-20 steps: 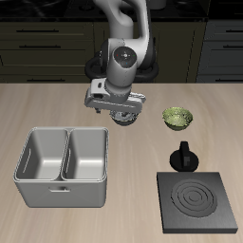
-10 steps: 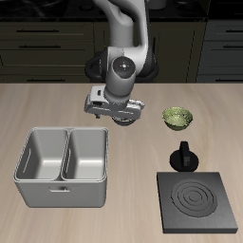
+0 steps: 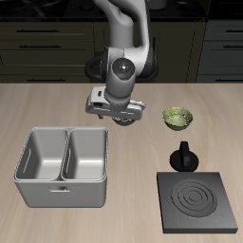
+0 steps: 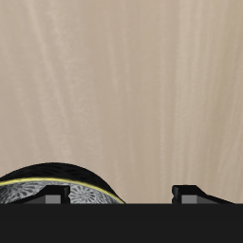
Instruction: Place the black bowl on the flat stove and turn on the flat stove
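Black bowl (image 4: 59,187) under my gripper (image 3: 119,111), upright, mouth up, behind the grey bin (image 3: 65,167).

It's round; most of it is hidden. One finger (image 4: 55,193) sits over its rim; I can't tell whether I'm clamped. The flat stove (image 3: 198,201) is well apart.

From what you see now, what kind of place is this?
Probably a simulated kitchen: a flat stove with a knob lies on a wooden counter, dark cabinets stand behind, and a green-yellow bowl sits nearby.
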You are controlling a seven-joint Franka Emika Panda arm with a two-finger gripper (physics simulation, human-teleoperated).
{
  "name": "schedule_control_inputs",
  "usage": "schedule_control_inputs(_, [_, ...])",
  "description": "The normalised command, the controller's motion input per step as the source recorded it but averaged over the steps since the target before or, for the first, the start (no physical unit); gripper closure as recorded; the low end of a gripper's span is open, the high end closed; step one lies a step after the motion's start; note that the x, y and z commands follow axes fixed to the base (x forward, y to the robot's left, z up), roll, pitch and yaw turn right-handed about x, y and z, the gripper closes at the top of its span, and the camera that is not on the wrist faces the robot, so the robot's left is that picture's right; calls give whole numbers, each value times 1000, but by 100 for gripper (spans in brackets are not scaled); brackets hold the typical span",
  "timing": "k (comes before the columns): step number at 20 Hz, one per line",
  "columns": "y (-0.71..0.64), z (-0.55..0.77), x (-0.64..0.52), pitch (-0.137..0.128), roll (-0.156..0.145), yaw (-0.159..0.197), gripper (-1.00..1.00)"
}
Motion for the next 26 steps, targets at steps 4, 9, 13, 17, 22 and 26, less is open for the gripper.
schedule_control_inputs(4, [4, 134, -95, -35, 11, -6, 100])
schedule_control_inputs(9, [-13, 110, -72, -24, 7, -14, 100])
schedule_control_inputs(13, [28, 100, -32, -15, 15, -13, 100])
schedule_control_inputs(17, [48, 162, 14, -29, 19, -8, 100])
schedule_control_inputs(22, [93, 260, -7, -43, 27, 1, 100])
schedule_control_inputs(26, [75, 396, 9, -65, 25, -14, 100])
